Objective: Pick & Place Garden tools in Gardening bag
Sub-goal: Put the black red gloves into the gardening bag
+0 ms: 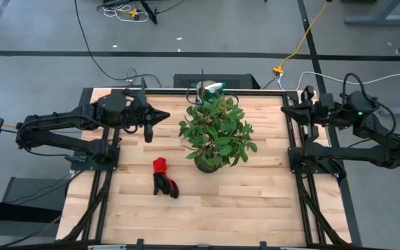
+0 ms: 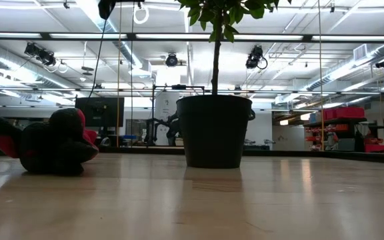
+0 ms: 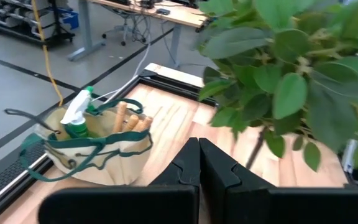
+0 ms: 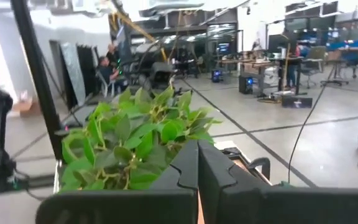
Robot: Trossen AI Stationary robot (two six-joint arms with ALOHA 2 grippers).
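Between the two arms, mid-table, stands the plant (image 1: 217, 132), its dark pot (image 2: 215, 131) partly hidden from above by foliage that spreads wide enough to screen most of the bag (image 3: 89, 149) behind it at the far edge. That bag holds a green spray bottle (image 3: 78, 118) and wooden handles (image 3: 129, 121). Near and left of the pot, the red-and-black gloves (image 1: 164, 178) lie in a heap on the bare wood, well apart from both arms. Left gripper (image 1: 160, 117) hovers left of the leaves, its fingers (image 3: 185, 168) clenched together on nothing. Right gripper (image 1: 288, 109) waits at the far right edge, fingers (image 4: 185, 168) likewise closed and empty. Pale butcher-block planks form the table (image 1: 242, 201), framed by black rails. Beyond it lie grey floor, cables, desks and ceiling lights; people sit far off in the right wrist view.
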